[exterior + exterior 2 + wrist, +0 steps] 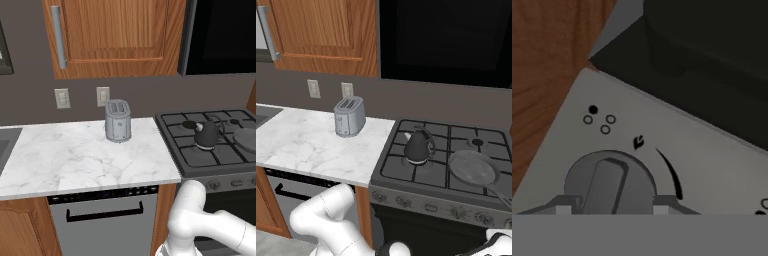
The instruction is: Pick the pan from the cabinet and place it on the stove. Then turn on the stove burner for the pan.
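Closest in, the pincer [609,210] straddles a stove knob [609,182], its fingers either side of the ridge; whether they actually clamp it I cannot tell. A loose hold could slip and leave the burner unlit. Beyond, the pan [474,168] rests on the stove [401,165] grate beside the kettle [418,146].

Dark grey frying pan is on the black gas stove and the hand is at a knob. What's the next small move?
Probably close the fingertips on the round grey knob and turn it: the dark grey frying pan already sits on the black gas stove, and the tips flank the knob.
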Available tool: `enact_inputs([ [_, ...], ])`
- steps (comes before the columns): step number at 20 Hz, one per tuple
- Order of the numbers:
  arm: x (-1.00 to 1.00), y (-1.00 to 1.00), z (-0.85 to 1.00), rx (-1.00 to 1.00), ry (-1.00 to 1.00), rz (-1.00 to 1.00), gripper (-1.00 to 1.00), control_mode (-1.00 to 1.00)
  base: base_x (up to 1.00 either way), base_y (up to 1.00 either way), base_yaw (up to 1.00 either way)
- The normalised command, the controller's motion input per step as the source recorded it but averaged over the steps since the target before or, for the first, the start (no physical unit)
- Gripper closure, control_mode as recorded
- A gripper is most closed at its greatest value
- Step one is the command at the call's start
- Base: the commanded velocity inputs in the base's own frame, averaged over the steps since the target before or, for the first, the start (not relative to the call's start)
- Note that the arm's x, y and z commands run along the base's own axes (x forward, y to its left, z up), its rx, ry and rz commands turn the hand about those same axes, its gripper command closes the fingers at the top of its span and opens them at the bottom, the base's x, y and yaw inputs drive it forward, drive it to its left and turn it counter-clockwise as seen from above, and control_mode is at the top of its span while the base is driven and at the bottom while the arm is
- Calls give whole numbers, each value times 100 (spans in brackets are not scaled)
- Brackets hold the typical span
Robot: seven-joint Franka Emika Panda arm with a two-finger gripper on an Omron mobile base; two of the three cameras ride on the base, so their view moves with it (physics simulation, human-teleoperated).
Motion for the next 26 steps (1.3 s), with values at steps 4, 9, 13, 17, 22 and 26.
enact_inputs([
  [4, 0, 0, -11, -28, -8, 4, 100, -100, 0, 0, 0],
  [9, -1, 0, -9, -31, -9, 2, 100, -100, 0, 0, 0],
  [13, -3, 0, -8, -32, -10, 0, 100, -100, 0, 0, 0],
  [17, -4, 0, -8, -32, -9, 0, 100, -100, 0, 0, 0],
  [22, -8, 0, -9, -31, -9, 0, 100, -100, 0, 0, 0],
  [26, -11, 0, -8, -31, -9, 0, 100, -100, 0, 0, 0],
])
